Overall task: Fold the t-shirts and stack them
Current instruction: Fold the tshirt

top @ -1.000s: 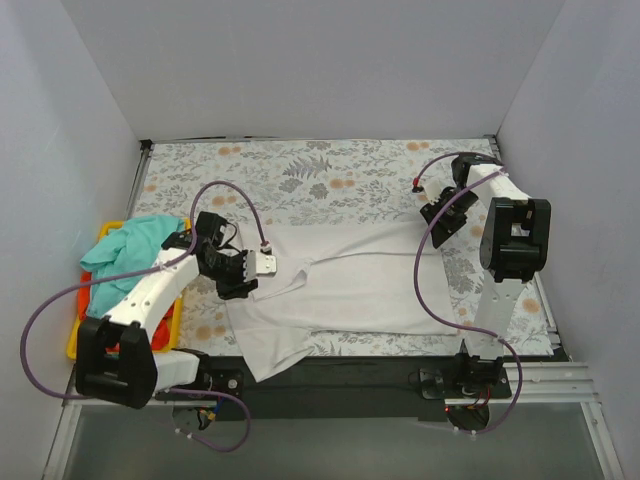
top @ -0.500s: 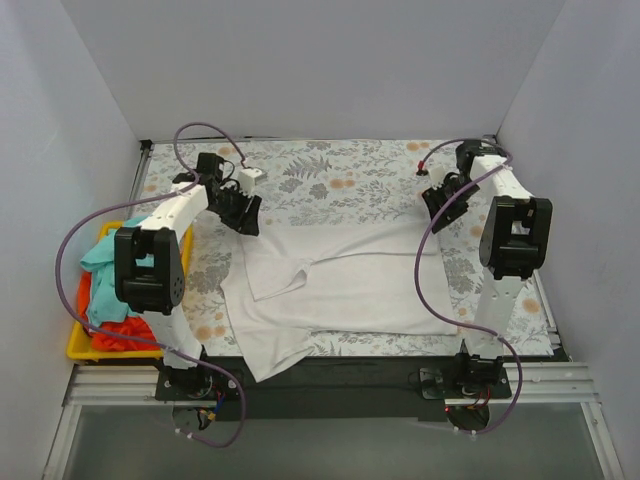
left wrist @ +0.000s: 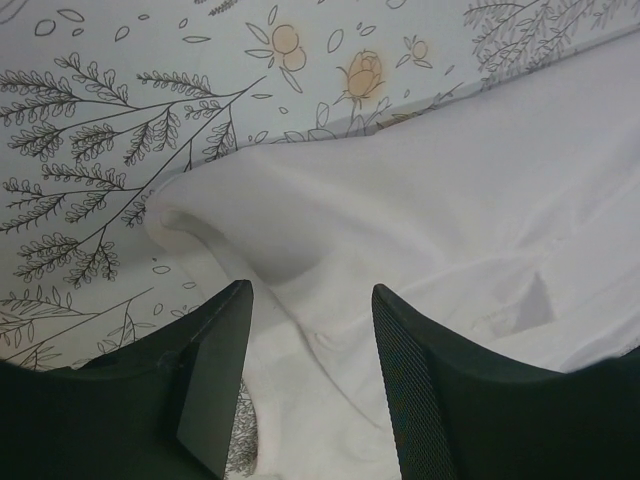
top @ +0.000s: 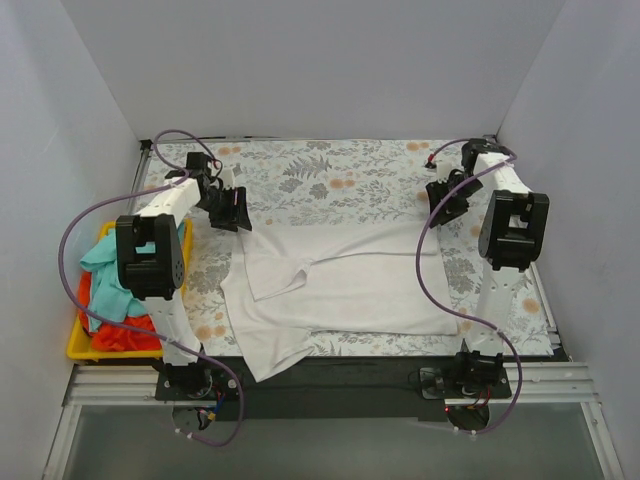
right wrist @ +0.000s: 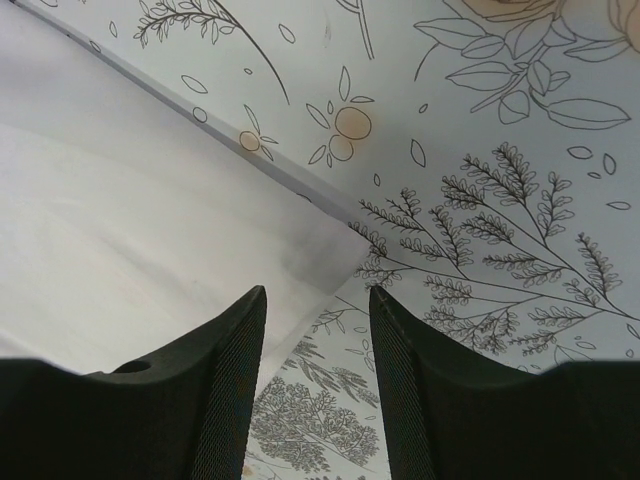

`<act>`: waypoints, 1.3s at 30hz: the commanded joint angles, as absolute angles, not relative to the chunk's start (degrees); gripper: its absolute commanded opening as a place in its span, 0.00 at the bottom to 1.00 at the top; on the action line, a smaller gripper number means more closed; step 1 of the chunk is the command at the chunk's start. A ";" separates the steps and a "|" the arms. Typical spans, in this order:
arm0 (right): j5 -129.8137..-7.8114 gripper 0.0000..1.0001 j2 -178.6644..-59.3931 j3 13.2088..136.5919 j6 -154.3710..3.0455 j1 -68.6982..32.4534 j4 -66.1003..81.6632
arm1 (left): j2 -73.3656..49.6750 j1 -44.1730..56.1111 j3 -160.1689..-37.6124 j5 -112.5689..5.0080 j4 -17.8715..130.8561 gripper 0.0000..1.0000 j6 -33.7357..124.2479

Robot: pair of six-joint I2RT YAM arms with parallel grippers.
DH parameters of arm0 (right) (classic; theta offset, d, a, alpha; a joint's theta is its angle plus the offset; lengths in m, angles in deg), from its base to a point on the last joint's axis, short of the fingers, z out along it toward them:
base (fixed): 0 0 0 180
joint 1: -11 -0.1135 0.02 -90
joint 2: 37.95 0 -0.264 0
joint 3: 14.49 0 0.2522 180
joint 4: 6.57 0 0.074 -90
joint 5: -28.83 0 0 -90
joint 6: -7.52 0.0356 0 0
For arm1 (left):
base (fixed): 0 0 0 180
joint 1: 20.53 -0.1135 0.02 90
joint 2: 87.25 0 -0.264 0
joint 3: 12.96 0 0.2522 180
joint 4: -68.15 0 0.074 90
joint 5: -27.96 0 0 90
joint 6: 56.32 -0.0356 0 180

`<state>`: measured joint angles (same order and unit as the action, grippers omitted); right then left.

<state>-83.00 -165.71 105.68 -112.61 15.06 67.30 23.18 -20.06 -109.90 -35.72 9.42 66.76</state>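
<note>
A white t-shirt (top: 340,285) lies spread over the middle of the table, partly folded, with a flap hanging over the near edge. My left gripper (top: 237,213) hovers open just above the shirt's far left corner (left wrist: 200,215), jaws apart over the cloth. My right gripper (top: 442,212) hovers open over the shirt's far right corner (right wrist: 330,235), jaws apart and empty. A teal shirt (top: 105,270) and an orange-red shirt (top: 120,335) lie heaped in the tray at the left.
The yellow tray (top: 75,345) sits at the table's left near corner. The floral table cover (top: 330,175) lies bare at the back. Purple cables loop from both arms. Grey walls close in on three sides.
My left arm has swung from the shirt's left middle up to its far left corner. My right gripper has shifted slightly toward the far right corner.
</note>
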 commanded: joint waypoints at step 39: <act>-84.64 0.01 -169.43 110.54 -111.22 14.61 68.36 | 29.47 -22.38 -114.35 -31.37 13.78 0.35 73.40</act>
